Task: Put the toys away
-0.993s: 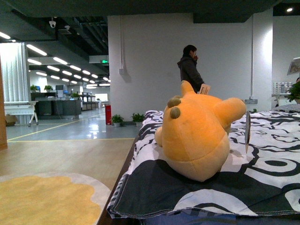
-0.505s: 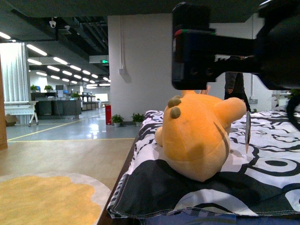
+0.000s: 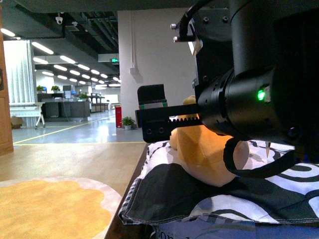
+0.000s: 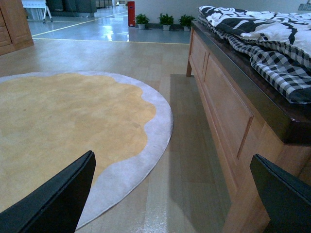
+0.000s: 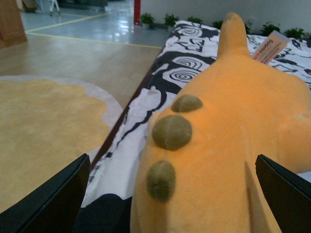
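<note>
Floor (image 4: 146, 63): pale wood planks, running back to a shiny hall.
Rug (image 4: 63, 126): round, yellow with a grey scalloped edge, flat on the floor beside the bed.
Bed (image 4: 223, 107): wooden frame with a dark top edge, standing next to the rug.
Blanket (image 3: 164, 174): black and white swirl print, spread over the bed and hanging a little over its near corner. A checked cloth (image 4: 277, 63) shows under it at the edge.
Right arm (image 3: 249, 94): black, with a green light on it. It fills much of the front view and reaches out over the bed, hiding part of the plush.
Plush (image 5: 233, 136): orange-yellow, lying on the blanket near the bed's edge, with one pointed tip aimed away from my wrist camera. In the front view only its lower body (image 3: 199, 154) shows below my arm.
Right gripper (image 5: 170, 194): my fingers are spread wide, one at each side of the plush's near end. I cannot tell whether they touch it.
Left gripper (image 4: 172, 194): my fingers are spread wide and hold nothing. They sit low over the floor, between the rug's edge and the bed frame.
Spots (image 5: 172, 132): three olive-brown rounds in a row on the plush, close to my right wrist.
Tag (image 5: 270, 47): a pale slip with orange print, sticking up at the plush's far side.
</note>
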### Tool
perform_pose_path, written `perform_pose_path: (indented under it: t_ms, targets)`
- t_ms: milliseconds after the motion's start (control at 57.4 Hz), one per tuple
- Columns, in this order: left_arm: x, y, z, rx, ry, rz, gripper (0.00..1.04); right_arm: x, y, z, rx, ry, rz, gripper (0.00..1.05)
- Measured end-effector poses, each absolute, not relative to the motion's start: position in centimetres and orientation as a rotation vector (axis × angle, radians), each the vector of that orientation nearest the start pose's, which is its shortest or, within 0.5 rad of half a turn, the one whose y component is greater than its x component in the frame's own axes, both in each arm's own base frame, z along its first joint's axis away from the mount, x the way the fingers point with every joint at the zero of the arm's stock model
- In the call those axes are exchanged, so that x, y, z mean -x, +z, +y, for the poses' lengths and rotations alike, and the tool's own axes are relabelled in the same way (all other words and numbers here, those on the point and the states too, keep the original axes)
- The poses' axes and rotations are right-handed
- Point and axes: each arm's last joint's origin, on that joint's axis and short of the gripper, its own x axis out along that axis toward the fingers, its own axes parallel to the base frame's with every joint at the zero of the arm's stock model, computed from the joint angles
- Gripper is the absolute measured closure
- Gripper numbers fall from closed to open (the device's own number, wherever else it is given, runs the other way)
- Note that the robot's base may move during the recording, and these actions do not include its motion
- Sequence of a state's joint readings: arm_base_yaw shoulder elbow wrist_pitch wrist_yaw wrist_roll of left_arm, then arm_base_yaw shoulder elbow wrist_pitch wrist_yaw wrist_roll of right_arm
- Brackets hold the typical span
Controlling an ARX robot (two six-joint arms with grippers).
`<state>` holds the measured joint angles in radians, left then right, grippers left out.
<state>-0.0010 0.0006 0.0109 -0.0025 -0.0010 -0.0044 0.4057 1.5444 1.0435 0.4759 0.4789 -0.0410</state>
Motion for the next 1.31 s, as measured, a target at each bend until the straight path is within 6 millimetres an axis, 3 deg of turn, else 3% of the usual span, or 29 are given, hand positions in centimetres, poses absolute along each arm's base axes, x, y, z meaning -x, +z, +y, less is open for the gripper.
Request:
perform_pose_path:
  t_ms: [226,627,697,836,1080,1219,1306]
  targets:
    - [-9.7,16.7,0.0,0.004,0.0,-0.008,0.06,-35.1,28.4,11.7,0.1,-0.233,0.117,0.0]
    - [-9.7,16.7,0.0,0.004,0.0,-0.008,0.06,-36.1,27.5,11.8,0.147,-0.314,0.168,0.01]
    - [-9.7,16.7,0.0,0.004,0.0,-0.008,0.06,-36.1,27.5,11.8,0.146,-0.316,0.162,0.11]
    - [-9.7,16.7,0.0,0.004,0.0,-0.008,0.06,-36.0,27.9,11.0,0.128,-0.304,0.158,0.39]
    - [-9.7,16.7,0.0,0.004,0.0,-0.008,0.06,-35.0,30.2,10.1,0.046,-0.22,0.105,0.72]
    - [-9.7,16.7,0.0,0.004,0.0,-0.008,0.06,-33.8,32.4,9.9,0.003,-0.145,0.044,0.87]
    - [-9.7,16.7,0.0,0.004,0.0,-0.008,0.06,-32.6,34.0,9.6,-0.035,-0.101,0.003,0.88]
